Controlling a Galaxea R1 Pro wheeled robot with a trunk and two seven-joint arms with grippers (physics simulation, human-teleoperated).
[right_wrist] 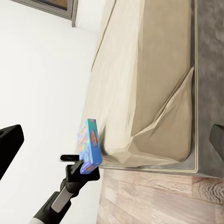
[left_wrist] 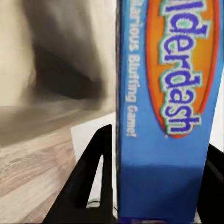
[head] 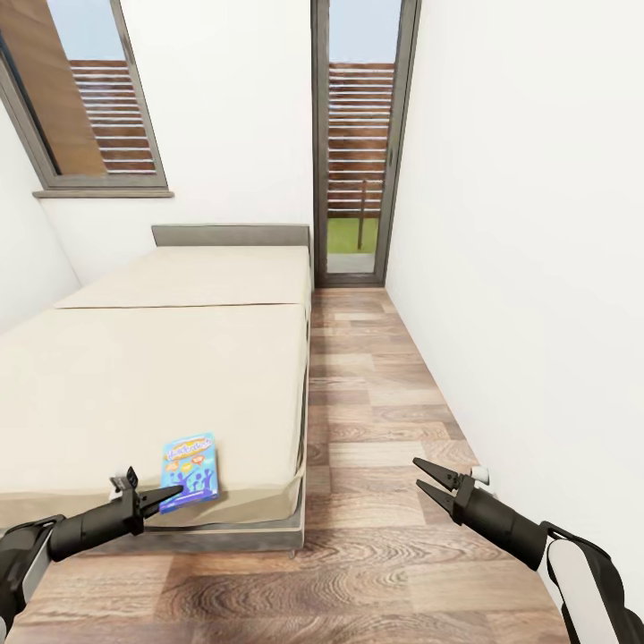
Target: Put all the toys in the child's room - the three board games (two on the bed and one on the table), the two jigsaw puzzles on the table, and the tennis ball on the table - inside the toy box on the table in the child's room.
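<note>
The left tool point(head: 165, 498), a black two-fingered pincer on a dark arm, was closed on the lower end of a thin light blue card game box point(head: 190, 471) printed with orange, white and colourful lettering. In the left wrist view the box point(left_wrist: 168, 112) stood between the two black fingers point(left_wrist: 91, 179), one on each side of it, with the blue face and its orange oval filling the space ahead. In the right wrist view the same box point(right_wrist: 89, 146) was seen edge-on, held up by the left tool point(right_wrist: 84, 163) just beside the bottom corner of the bed, apart from the mattress.

The right tool point(head: 427, 478), also black with pointed fingers, hung over the wood-plank floor point(head: 385, 420) near the white wall on the robot's right, its jaws spread apart and holding nothing.

The low wide bed point(head: 152, 376), with a plain beige mattress and a grey headboard, stretched away along the robot's left. The game box was at its near corner, over the foot end. Beyond the bed stood a tall narrow glazed door point(head: 362, 143) with a dark frame, and a dark-framed window point(head: 85, 89) sat in the wall at the left.
</note>
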